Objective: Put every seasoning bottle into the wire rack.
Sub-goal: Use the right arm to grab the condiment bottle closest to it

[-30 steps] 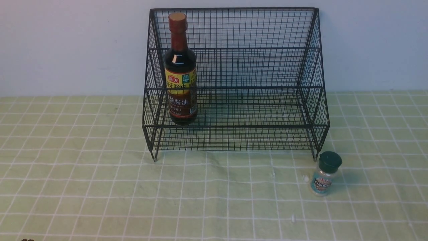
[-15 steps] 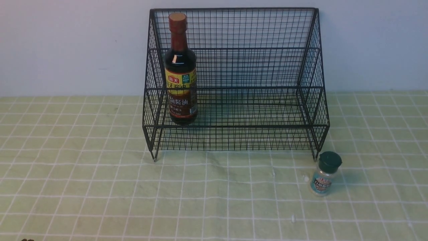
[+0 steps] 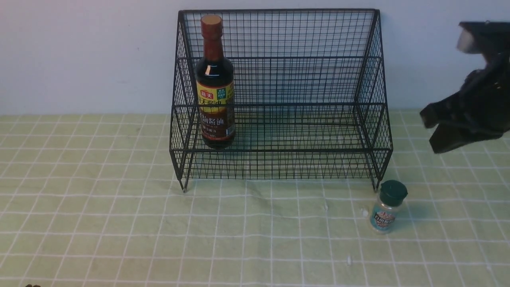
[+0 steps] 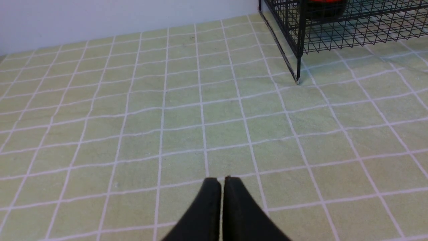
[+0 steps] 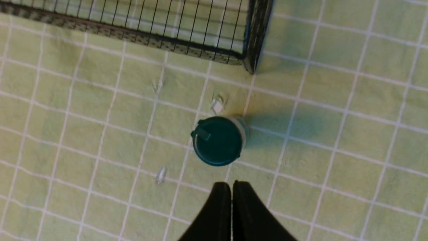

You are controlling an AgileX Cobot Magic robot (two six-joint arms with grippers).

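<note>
**One shelved, one waiting**

The soy-sauce bottle point(image 3: 214, 83) stands upright inside the wire rack point(image 3: 279, 104), at its left end: that half looks done. The shaker jar point(image 3: 385, 209) sits on the cloth point(image 3: 119, 223) just off the rack's front right leg. The right gripper point(image 5: 231, 186), jaws together, hovers above it, probably lining up a grasp. The left gripper point(image 4: 222, 180), likewise closed, hangs off the rack's left side.
</note>
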